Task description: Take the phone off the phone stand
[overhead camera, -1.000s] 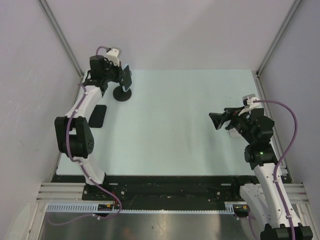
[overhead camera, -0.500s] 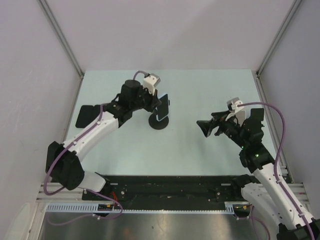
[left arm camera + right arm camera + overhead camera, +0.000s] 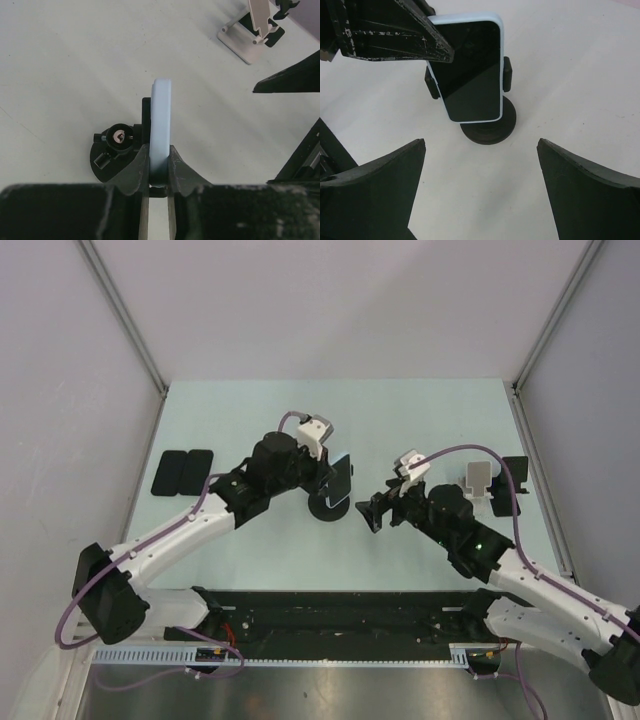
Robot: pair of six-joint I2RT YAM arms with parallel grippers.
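The phone (image 3: pixel 341 481), black screen with a light blue rim, stands upright in the black phone stand (image 3: pixel 328 508) at the table's middle. My left gripper (image 3: pixel 326 472) is shut on the phone's top edge; in the left wrist view its fingers (image 3: pixel 141 167) clamp the blue rim (image 3: pixel 161 115) above the stand's round base (image 3: pixel 111 152). My right gripper (image 3: pixel 378 511) is open and empty, just right of the phone and facing it. In the right wrist view the phone (image 3: pixel 470 70) sits in the stand's side clamps over the base (image 3: pixel 488 128), ahead of my open gripper (image 3: pixel 481 167).
Two flat black phones (image 3: pixel 183 472) lie at the left edge. A white stand (image 3: pixel 478 479) and a black stand (image 3: pixel 515 485) are at the right edge; the white one shows in the left wrist view (image 3: pixel 248 31).
The left arm, holding the phone, has swung from the back left corner to the table's middle, the stand coming with it. The right gripper has moved left towards the phone.
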